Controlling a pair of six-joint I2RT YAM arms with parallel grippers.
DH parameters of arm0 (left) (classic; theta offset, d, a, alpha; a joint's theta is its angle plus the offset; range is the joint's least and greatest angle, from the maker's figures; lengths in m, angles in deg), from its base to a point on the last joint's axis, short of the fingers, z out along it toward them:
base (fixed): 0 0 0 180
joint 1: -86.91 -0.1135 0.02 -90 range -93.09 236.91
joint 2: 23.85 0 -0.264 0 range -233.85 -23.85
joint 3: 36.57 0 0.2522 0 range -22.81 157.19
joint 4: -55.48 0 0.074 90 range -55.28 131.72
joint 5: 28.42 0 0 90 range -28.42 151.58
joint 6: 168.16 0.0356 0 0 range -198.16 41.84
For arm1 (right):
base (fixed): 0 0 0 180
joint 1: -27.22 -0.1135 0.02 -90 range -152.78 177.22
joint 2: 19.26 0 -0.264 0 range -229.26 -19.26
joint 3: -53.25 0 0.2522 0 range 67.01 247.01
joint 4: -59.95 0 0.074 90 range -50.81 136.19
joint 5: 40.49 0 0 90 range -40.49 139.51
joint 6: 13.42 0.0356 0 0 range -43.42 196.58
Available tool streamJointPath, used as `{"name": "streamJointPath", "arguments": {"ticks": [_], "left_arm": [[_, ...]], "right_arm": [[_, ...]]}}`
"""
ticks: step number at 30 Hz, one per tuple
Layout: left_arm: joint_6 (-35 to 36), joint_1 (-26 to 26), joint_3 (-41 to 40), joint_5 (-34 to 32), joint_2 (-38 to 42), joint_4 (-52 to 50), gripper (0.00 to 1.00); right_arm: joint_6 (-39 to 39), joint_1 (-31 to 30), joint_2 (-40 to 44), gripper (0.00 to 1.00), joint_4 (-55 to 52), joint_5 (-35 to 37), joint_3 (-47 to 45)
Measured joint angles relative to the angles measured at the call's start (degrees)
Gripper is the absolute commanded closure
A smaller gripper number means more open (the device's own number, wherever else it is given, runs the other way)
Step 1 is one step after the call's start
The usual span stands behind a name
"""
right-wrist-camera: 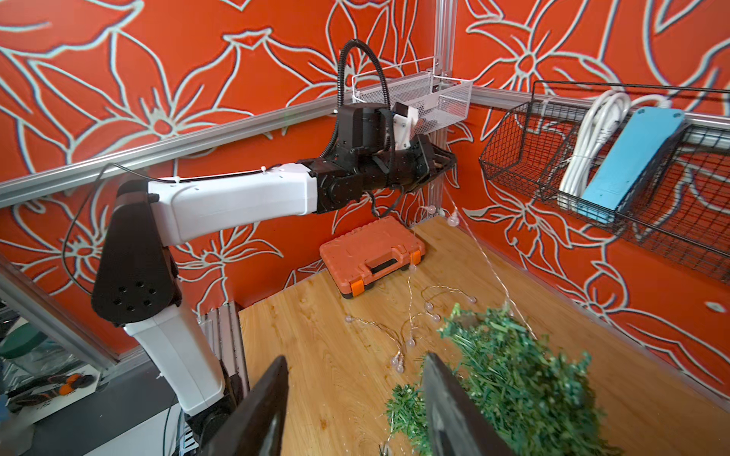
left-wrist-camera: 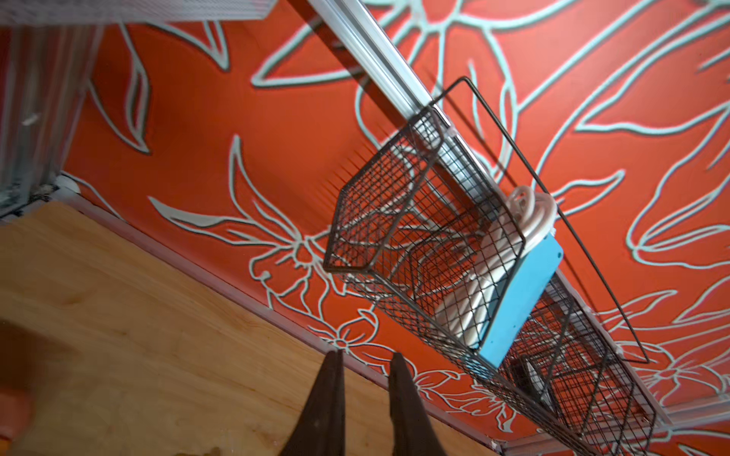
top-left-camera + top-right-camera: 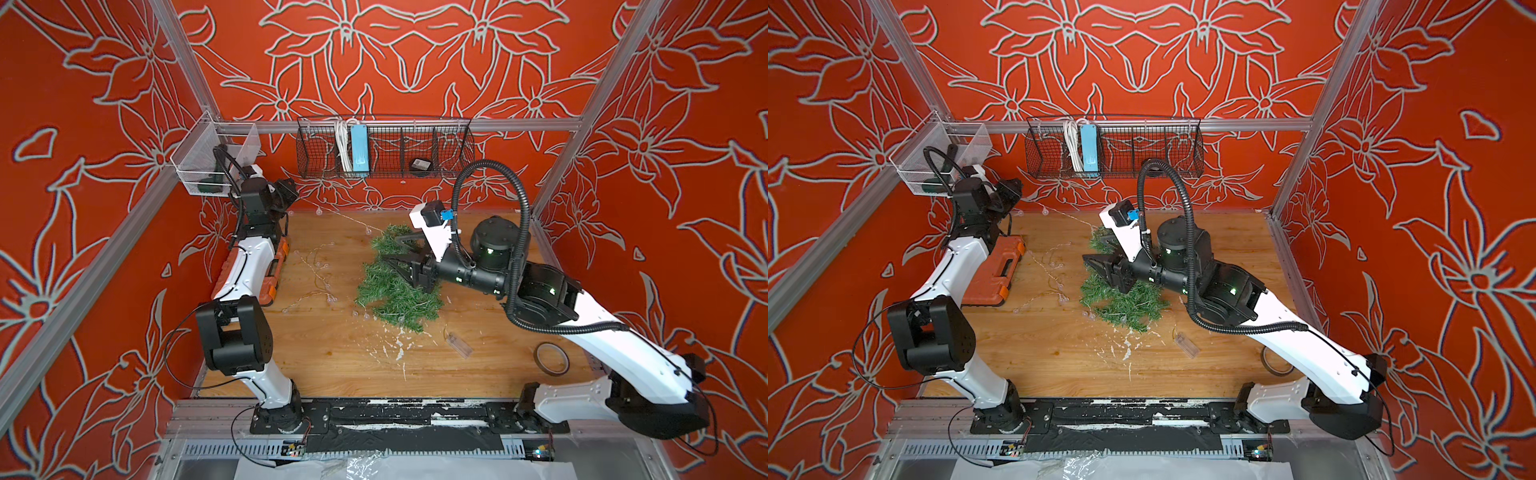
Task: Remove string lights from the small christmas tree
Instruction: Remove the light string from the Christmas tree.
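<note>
The small christmas tree point(image 3: 395, 291) point(image 3: 1121, 295) lies on its side mid-table, green and bushy. The string lights point(image 3: 320, 274) point(image 1: 411, 316) lie in loose coppery loops to its left. One strand rises taut from the tree's top to my left gripper point(image 3: 296, 195) point(image 1: 450, 160), which is raised at the back-left corner and shut on the wire; its tips point(image 2: 366, 357) show a narrow gap. The clear battery box point(image 3: 459, 343) lies in front of the tree. My right gripper point(image 3: 395, 249) point(image 1: 355, 357) hovers open over the tree's left edge, holding nothing.
An orange tool case point(image 3: 274, 270) lies at the left wall, partly under the left arm. A black wire basket point(image 3: 453, 141) on the back wall holds a blue power strip point(image 3: 359, 149). A tape roll point(image 3: 550, 357) lies front right. White scraps point(image 3: 395, 345) litter the front.
</note>
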Motion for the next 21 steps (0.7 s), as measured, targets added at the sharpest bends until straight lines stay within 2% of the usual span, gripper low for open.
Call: {"name": "streamJointPath", "arguments": {"ticks": [5, 9, 14, 21], "left_arm": [[0.83, -2.19, -0.13, -2.60, 0.66, -3.30, 1.00], [1.55, -3.69, -2.82, -0.70, 2.71, -3.82, 1.00], [-0.74, -6.51, -5.27, 0.00, 6.71, -4.94, 1.00], [-3.85, -8.33, -4.39, 1.25, 11.50, -5.09, 1.00]], "right_arm": [[-0.81, 0.00, 0.72, 0.41, -0.39, 1.86, -0.02], [-1.05, 0.00, 1.53, 0.39, -1.33, 3.23, -0.02], [-1.92, 0.00, 0.48, 0.39, -4.79, 5.60, 1.86], [-4.50, 0.00, -3.21, 0.35, -10.19, 13.73, 6.51]]}}
